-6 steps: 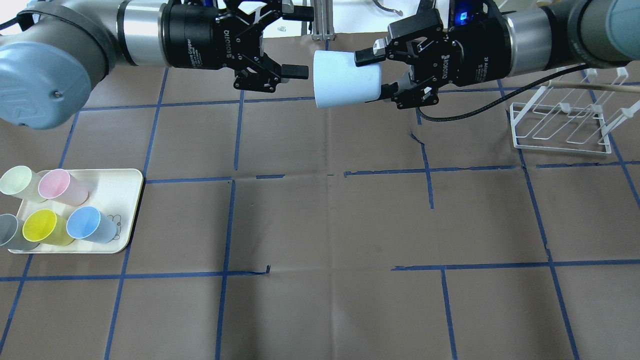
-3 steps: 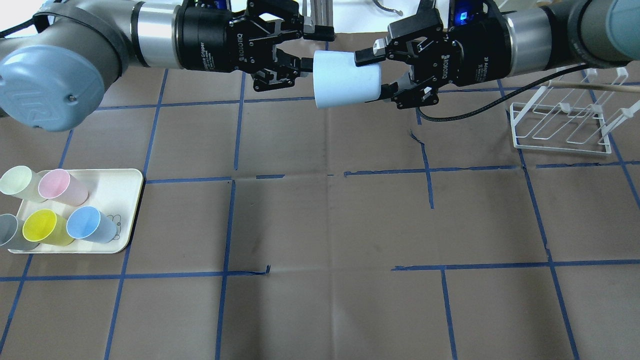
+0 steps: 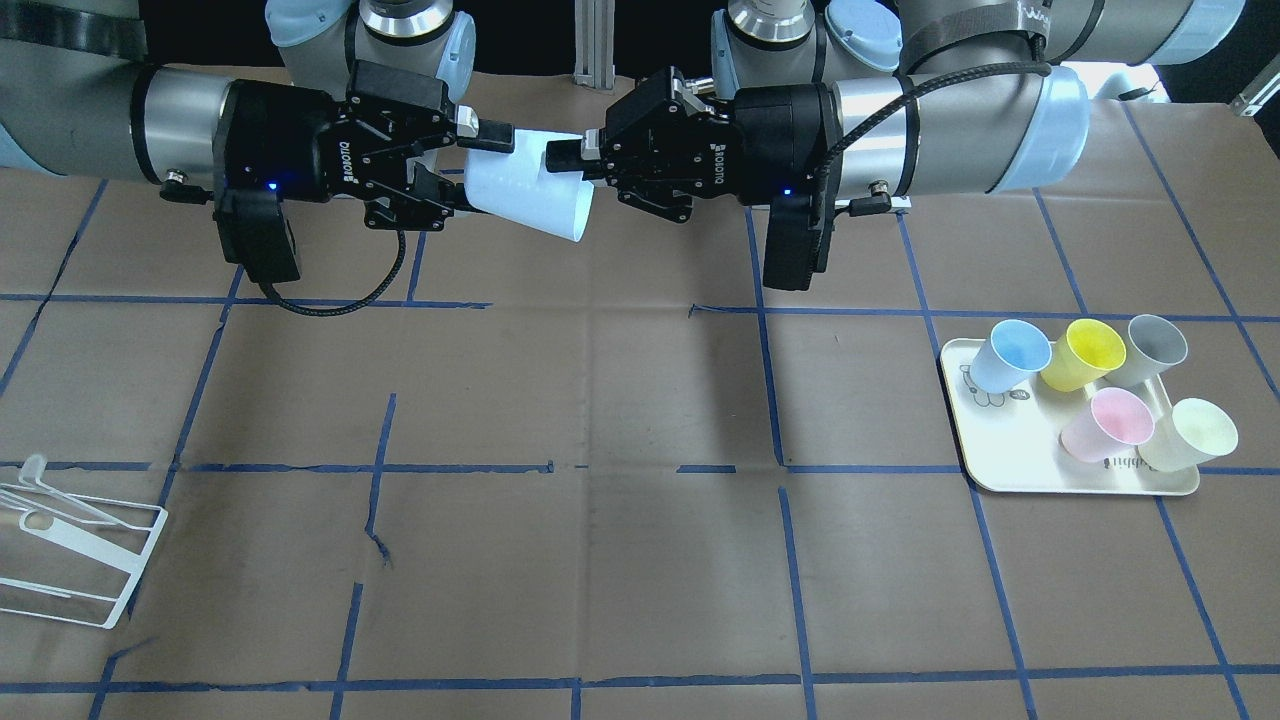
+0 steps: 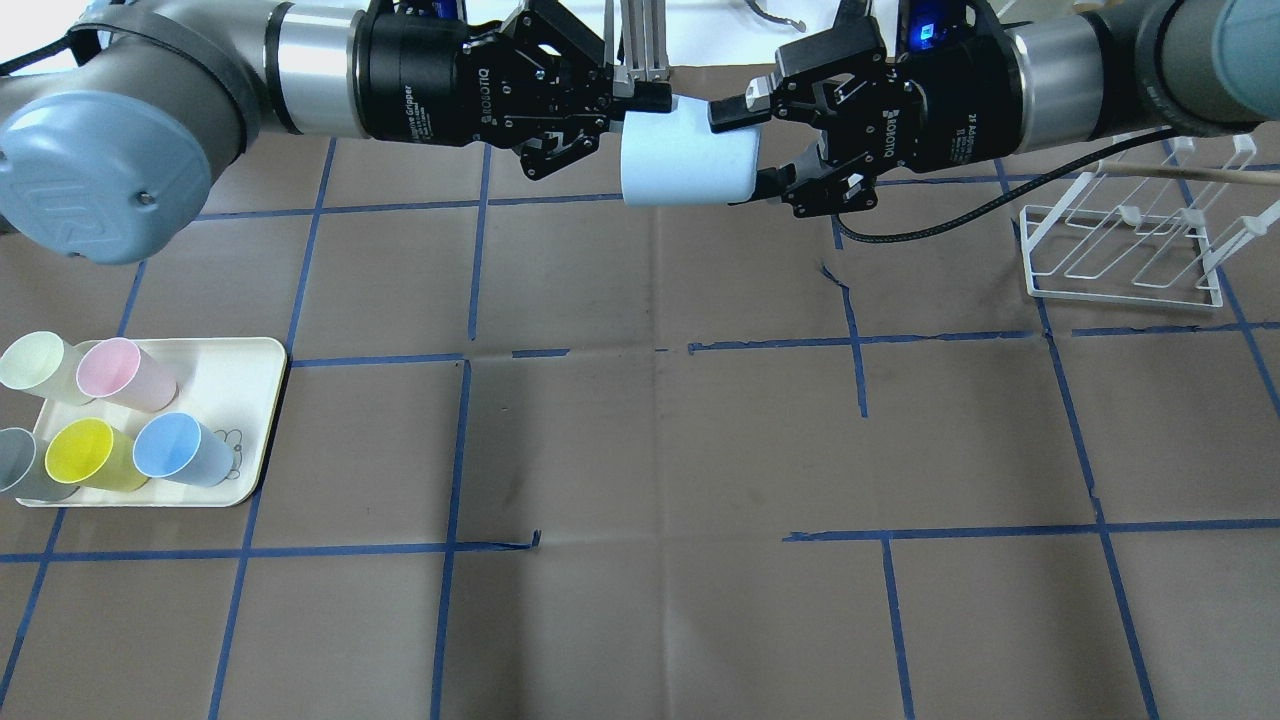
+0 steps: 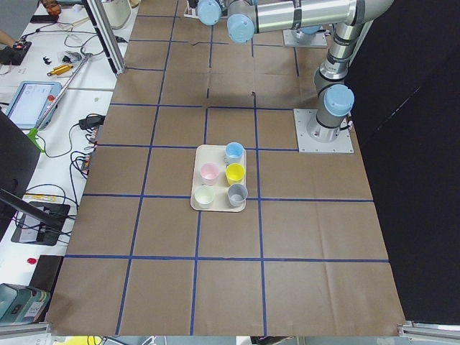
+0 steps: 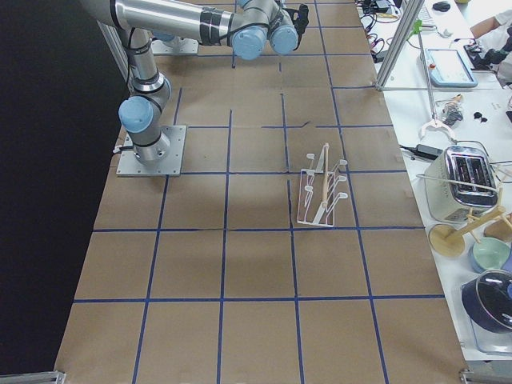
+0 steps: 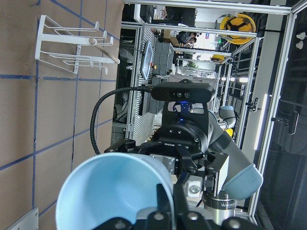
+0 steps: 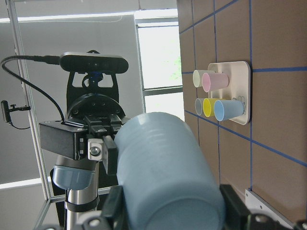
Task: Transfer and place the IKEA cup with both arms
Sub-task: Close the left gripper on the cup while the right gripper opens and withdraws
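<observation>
The IKEA cup (image 4: 688, 158) is held on its side in the air over the far middle of the table; it also shows in the front view (image 3: 525, 195). My right gripper (image 4: 745, 150) is shut on its closed base end. My left gripper (image 4: 632, 112) has closed on the wall of its open rim, with one finger inside the mouth, as the left wrist view (image 7: 110, 191) shows. The right wrist view shows the cup's outside (image 8: 163, 167) between the pads. A second identical light-blue cup (image 4: 180, 450) stands on the tray.
A cream tray (image 4: 240, 385) at the near left holds the pink, yellow, grey, pale-green and second blue cups. A white wire rack (image 4: 1120, 250) stands at the far right. Blue tape lines grid the brown table.
My left gripper moved right to the cup's rim and closed on it. The cup shifted and tilted slightly. My right gripper stayed shut on the base.
</observation>
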`<state>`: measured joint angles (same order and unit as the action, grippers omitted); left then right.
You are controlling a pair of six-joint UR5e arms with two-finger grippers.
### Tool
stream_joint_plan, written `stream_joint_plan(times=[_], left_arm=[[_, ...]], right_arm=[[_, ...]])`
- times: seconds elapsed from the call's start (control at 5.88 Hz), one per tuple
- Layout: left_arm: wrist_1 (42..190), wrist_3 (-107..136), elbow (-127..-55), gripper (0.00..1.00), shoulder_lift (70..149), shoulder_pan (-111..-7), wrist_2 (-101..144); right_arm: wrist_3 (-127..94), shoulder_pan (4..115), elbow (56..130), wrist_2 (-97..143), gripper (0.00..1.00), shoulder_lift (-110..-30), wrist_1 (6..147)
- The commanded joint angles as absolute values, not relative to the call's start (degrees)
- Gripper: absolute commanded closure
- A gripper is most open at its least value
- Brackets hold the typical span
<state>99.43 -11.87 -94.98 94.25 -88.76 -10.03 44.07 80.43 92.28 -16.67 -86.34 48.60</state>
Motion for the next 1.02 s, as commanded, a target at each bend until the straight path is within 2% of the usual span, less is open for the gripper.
stream_joint_plan(times=[0.0,0.51,0.85], left_arm=[[99.4,-11.7,-94.8,0.99,94.0,-88.6,-10.0],[99.3,-10.7,-93.6,0.98,93.7,-88.2,-14.4],[99.3,-10.7,-93.5,0.97,93.3,-85.0,-40.5]], right_arm=[[42.4,80.5,92.0,-16.4,0.02,-86.6,48.9],[37.2,78.5,91.9,-17.0,0.00,-86.4,50.9],[37.4,72.1,92.9,-19.5,0.00,-85.9,51.8]])
